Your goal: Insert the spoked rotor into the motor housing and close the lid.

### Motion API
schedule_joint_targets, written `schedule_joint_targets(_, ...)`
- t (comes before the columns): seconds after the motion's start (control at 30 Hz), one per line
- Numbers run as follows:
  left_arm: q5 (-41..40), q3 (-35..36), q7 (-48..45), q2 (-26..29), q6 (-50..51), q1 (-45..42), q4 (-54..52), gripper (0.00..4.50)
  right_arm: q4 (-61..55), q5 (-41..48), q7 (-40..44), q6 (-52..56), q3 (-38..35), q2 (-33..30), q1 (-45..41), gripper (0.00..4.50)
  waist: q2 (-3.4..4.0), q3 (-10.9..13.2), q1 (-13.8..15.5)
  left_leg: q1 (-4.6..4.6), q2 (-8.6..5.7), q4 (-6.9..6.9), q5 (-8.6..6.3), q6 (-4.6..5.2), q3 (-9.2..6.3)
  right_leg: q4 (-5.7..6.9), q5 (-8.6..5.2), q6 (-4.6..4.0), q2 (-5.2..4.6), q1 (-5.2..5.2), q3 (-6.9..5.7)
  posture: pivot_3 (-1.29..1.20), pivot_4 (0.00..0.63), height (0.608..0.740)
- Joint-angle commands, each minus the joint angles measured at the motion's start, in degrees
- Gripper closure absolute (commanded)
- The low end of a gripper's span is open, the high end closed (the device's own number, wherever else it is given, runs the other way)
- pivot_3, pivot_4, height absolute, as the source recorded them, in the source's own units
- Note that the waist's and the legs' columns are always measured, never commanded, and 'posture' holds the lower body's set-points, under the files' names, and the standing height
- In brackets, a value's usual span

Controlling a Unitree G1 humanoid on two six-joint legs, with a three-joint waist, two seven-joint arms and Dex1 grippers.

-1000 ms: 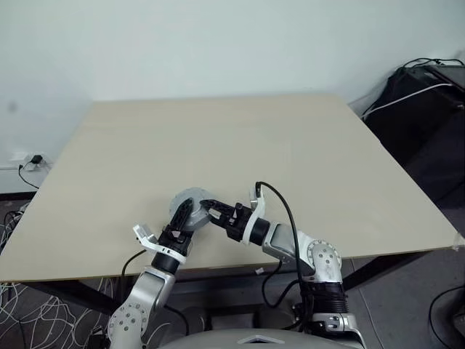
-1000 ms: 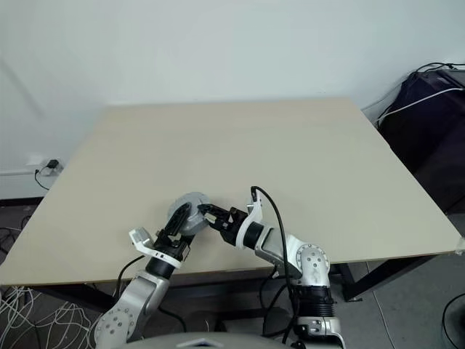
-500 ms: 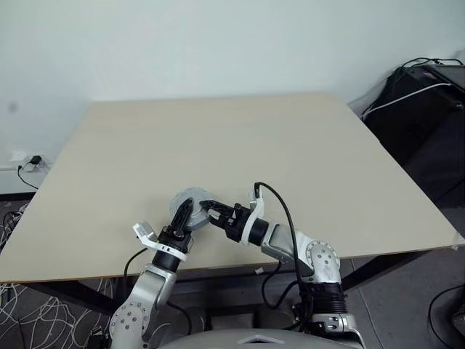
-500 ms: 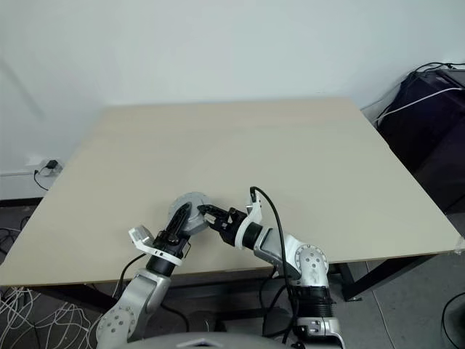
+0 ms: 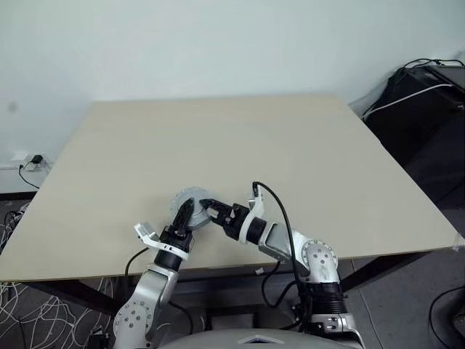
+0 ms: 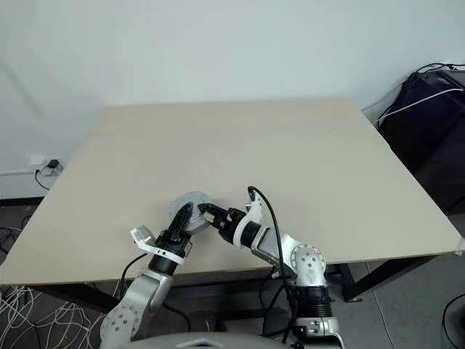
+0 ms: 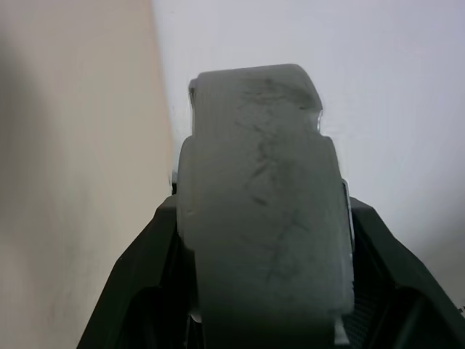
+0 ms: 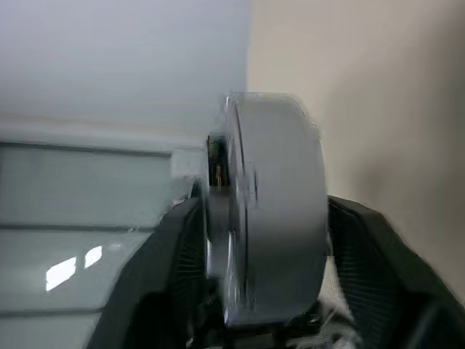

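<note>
A silvery-grey round lid (image 5: 186, 199) is held flat, well above the table's (image 5: 290, 145) front part. My left gripper (image 5: 183, 212) comes up from below and is shut on its rim; the left wrist view has the lid (image 7: 265, 203) squeezed between both fingers. My right gripper (image 5: 209, 209) reaches in from the right. There its fingers flank the lid (image 8: 283, 211) with thin gaps, so it is open. A sliver of copper at the seam marks the motor housing (image 8: 216, 163) behind the lid. The spoked rotor is hidden.
Dark bags (image 5: 425, 102) with cables stand off the table's right side. A wall socket (image 5: 33, 158) and loose cables (image 5: 29, 320) lie to the left. The tabletop stretches broad and bare beyond the grippers.
My left gripper's fingers have closed onto the lid. My right gripper's fingers have spread a little away from it. Both hands have stayed where they were.
</note>
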Motion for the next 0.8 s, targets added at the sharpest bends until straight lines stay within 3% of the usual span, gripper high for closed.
schedule_joint_targets(0.03, 0.1, 0.1, -1.1, -6.0, -1.1, -1.4, -1.8, 2.37, -2.4, -0.8, 0.0, -2.2, -1.8, 0.4, -0.3, 0.47, 0.0, 0.0, 0.0, 0.0, 0.0, 0.0, 0.0, 0.0, 0.0, 0.0, 0.0, 0.0, 0.0, -0.01, 0.0, 0.0, 0.0, 0.74)
schedule_joint_targets(0.1, 0.2, 0.0, -1.1, -6.0, -1.3, -1.4, -1.8, 2.37, -2.4, -1.1, -0.1, -2.8, -2.6, 0.6, 0.1, 0.0, 0.0, 0.0, 0.0, 0.0, 0.01, 0.0, 0.0, 0.0, 0.0, 0.0, 0.0, 0.0, 0.01, -0.01, 0.0, 0.0, 0.0, 0.74)
schedule_joint_targets(0.4, 2.0, 1.5, -0.3, -5.4, -4.3, -2.0, -2.8, 2.37, -5.4, -4.8, 3.8, -3.5, -3.4, -2.1, 1.2, 0.0, 0.0, 0.0, 0.0, 0.0, 0.01, 0.0, 0.0, 0.0, 0.01, 0.0, 0.01, -0.01, 0.01, 0.0, 0.01, 0.0, 0.0, 0.74)
schedule_joint_targets(0.57, 2.6, 4.6, 0.3, -4.1, -6.7, -5.9, -1.6, 2.37, -8.7, -12.6, 9.1, -3.9, 0.0, -6.4, 1.5, 0.0, -0.01, 0.0, 0.1, 0.0, 0.03, 0.05, 0.01, -0.01, 0.02, 0.0, 0.02, 0.01, 0.04, 0.01, 0.0, 0.0, 0.0, 0.74)
schedule_joint_targets(0.8, 8.4, 10.6, 4.7, -4.5, -12.0, -19.0, 11.7, 2.37, -12.0, -27.9, 14.3, -7.1, 6.4, -12.0, 3.1, 0.0, -0.14, -0.1, 0.3, 0.02, 0.03, 0.31, 0.02, -0.01, 0.04, -0.04, 0.25, 0.17, 0.14, 0.19, -0.01, 0.0, 0.0, 0.74)
